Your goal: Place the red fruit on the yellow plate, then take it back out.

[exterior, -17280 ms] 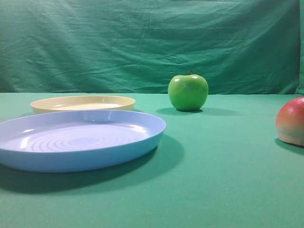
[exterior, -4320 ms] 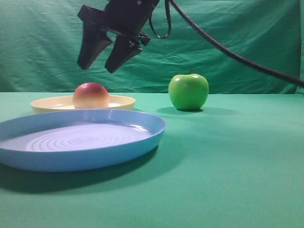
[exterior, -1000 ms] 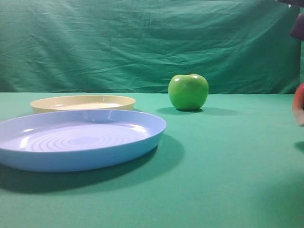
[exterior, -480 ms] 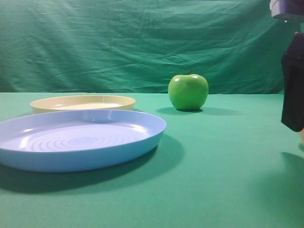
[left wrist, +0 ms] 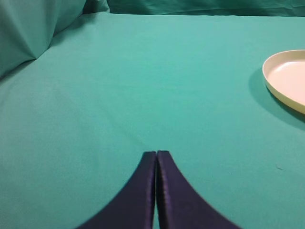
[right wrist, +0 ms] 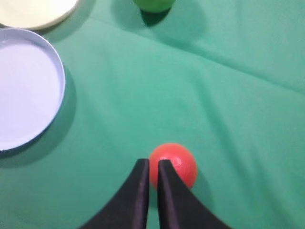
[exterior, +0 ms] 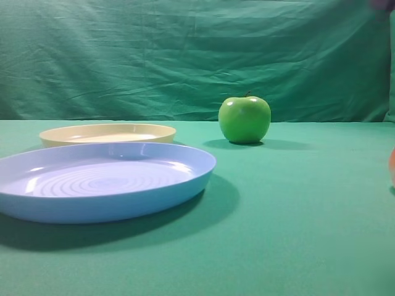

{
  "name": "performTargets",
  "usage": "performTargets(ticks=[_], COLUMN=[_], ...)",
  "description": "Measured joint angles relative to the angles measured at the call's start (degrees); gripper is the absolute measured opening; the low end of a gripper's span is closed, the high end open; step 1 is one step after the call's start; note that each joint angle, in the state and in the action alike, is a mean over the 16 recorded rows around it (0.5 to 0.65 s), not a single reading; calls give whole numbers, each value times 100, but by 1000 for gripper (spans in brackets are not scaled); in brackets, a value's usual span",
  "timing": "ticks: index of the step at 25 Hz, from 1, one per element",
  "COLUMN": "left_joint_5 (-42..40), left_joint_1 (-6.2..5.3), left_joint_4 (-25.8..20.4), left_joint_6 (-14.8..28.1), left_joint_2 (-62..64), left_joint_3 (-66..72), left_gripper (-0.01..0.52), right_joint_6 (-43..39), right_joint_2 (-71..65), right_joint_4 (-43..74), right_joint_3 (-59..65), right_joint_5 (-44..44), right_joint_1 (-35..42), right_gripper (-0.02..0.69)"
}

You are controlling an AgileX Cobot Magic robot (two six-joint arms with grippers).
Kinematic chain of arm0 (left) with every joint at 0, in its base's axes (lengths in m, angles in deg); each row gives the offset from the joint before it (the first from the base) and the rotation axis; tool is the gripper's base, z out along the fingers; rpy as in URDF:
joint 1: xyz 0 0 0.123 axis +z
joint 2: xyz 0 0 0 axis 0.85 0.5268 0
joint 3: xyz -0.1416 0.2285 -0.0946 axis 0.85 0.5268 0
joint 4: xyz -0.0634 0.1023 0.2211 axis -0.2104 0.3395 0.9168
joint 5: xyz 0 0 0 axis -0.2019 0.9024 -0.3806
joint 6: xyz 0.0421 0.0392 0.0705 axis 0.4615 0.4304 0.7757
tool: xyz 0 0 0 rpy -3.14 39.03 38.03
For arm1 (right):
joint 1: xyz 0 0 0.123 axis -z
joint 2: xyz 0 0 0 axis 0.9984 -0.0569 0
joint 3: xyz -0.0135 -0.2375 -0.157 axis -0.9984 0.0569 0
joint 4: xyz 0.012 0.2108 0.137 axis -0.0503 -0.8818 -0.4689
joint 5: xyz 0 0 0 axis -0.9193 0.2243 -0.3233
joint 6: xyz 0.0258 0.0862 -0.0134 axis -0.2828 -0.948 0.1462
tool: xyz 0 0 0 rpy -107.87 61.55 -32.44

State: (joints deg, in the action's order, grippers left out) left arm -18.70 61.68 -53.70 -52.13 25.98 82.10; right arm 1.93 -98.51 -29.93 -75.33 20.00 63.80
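Both plates now sit bare: the red fruit (right wrist: 174, 164) lies on the worktop far right of the yellow plate (exterior: 108, 132), released; right hand (right wrist: 153, 168) nearly together above it, holding nothing; task looks done.

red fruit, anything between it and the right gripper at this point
Nothing visible. In the right wrist view the red fruit lies on the green cloth just past the right gripper, whose nearly shut jaws hold nothing. The green apple and both plates sit farther off.
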Motion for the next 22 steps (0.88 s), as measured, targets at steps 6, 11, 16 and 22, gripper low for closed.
performTargets(ticks=[6, 11, 16, 22], left_joint_5=[0, 0, 0, 0], left_joint_1=[0, 0, 0, 0], left_joint_4=[0, 0, 0, 0], left_joint_6=[0, 0, 0, 0], left_joint_2=[0, 0, 0, 0], left_joint_3=[0, 0, 0, 0], left_gripper=[0, 0, 0, 0], right_joint_6=[-9, -53, -293, -648], right_joint_2=[1182, 1919, 2476, 3118], right_joint_4=[-105, -75, 188, 575], right_joint_3=[-17, 14, 250, 1030], right_joint_5=[181, 202, 10, -790], right_joint_1=[0, 0, 21, 267], right_gripper=[2, 0, 0, 0])
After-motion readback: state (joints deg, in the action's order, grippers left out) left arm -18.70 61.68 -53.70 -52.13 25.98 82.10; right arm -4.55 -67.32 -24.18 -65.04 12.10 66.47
